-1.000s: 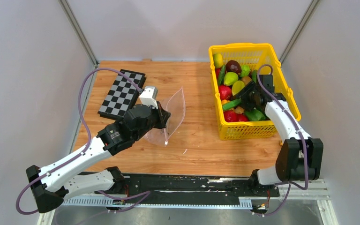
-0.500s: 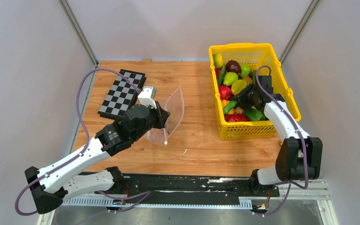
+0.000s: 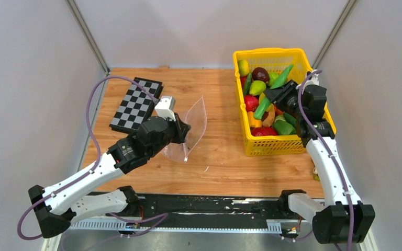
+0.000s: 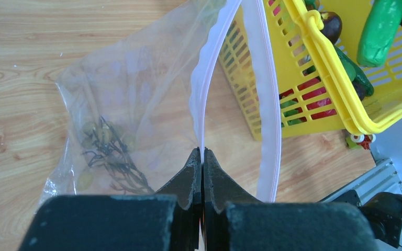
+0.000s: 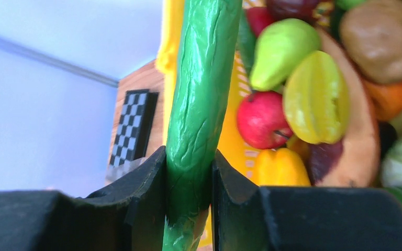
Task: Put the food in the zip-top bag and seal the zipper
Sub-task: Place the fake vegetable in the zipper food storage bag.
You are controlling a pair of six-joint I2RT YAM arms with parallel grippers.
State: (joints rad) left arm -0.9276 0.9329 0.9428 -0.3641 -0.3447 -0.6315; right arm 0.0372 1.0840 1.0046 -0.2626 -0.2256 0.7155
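Right jaws clamped on the lower part of a long green cucumber piece (image 5: pixel 201 94), which slants upward above the yellow basket (image 3: pixel 272 145). Other food, among it a red apple (image 5: pixel 261 119), a green pear (image 5: pixel 280 49) and a yellow star fruit (image 5: pixel 316 99), lies in the basket. Left jaws pinched tight on the zipper (image 4: pixel 201 94) at one lip of the zip-top bag (image 4: pixel 131 104), whose mouth gapes. The bag stands upright over the desk (image 3: pixel 225 157), between the chessboard (image 3: pixel 136 104) and the basket, well apart from the cucumber piece.

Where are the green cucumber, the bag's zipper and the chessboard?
green cucumber (image 5: pixel 201 104): right wrist view, its middle.
zipper (image 4: pixel 266 104): left wrist view, right-hand strip.
chessboard (image 3: pixel 131 110): top external view, its centre.
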